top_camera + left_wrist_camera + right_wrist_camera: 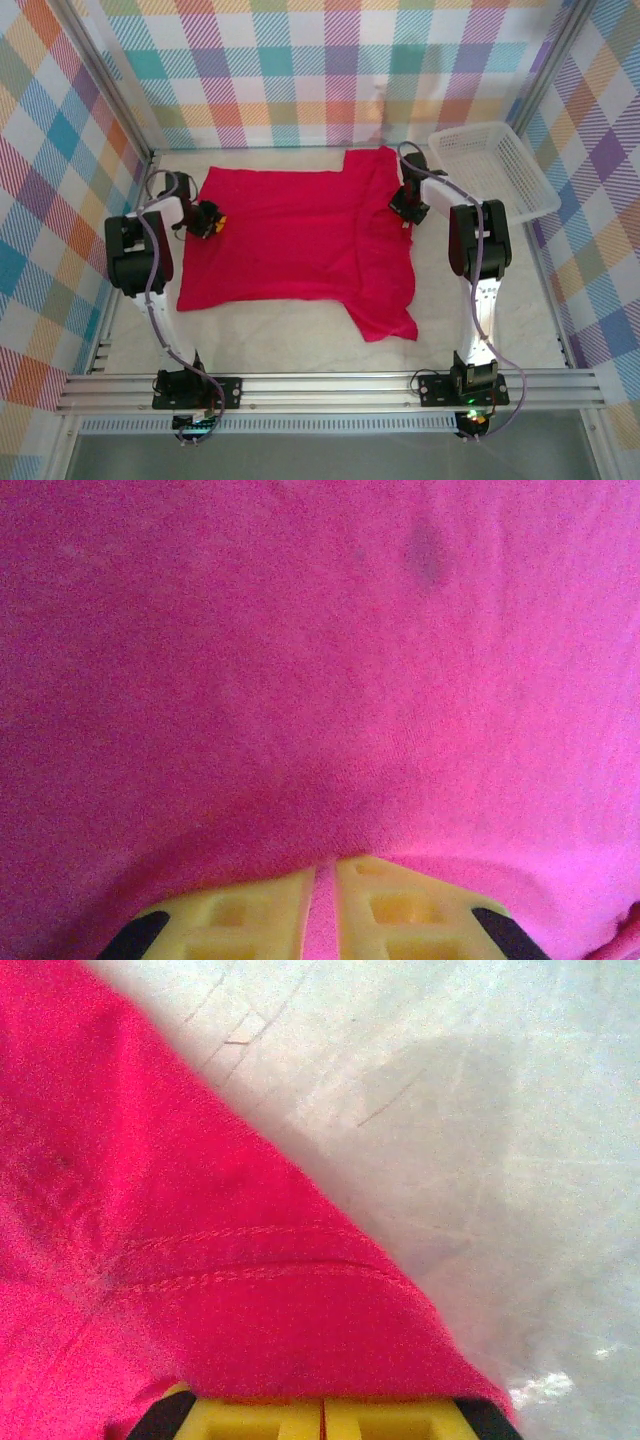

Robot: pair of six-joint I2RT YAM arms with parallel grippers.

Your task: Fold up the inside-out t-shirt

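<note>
Inside-out t-shirt [290, 240] lies spread flat on the white table [300, 335], mid-table btwn the two arms. Its sleeves are on the right side, one toward the back and one toward the near edge.

A white mesh basket [500, 160] sits at the back right corner, tilted against the wall, apart from the cloth and just behind the right arm. Plaid walls [300, 70] close in three sides and an aluminium rail [320, 385] runs along the front w/ both arm bases on it. Nothing lies on top of the shirt besides the grippers.

The left gripper [210, 222] is down on the shirt's left edge. The right gripper [410, 210] is on the right edge, btwn the sleeves.

From above the jaws can't be read; the wrist cams give that.
- Left wrist: the left gripper [325, 870] has its yellow fingers [260, 910] pinched nearly together w/ a thin strip of red fabric in the slit, cloth bunched over the tips. There is a small dark spot [425, 555] on the fabric farther out.
- Right wrist: the right gripper [322, 1405] is clenched tight, a red sliver in the seam btwn the fingers. The shirt edge w/ a double-stitched seam [250, 1260] drapes over the tips, w/ bare scratched table [480, 1110] beside it.
</note>
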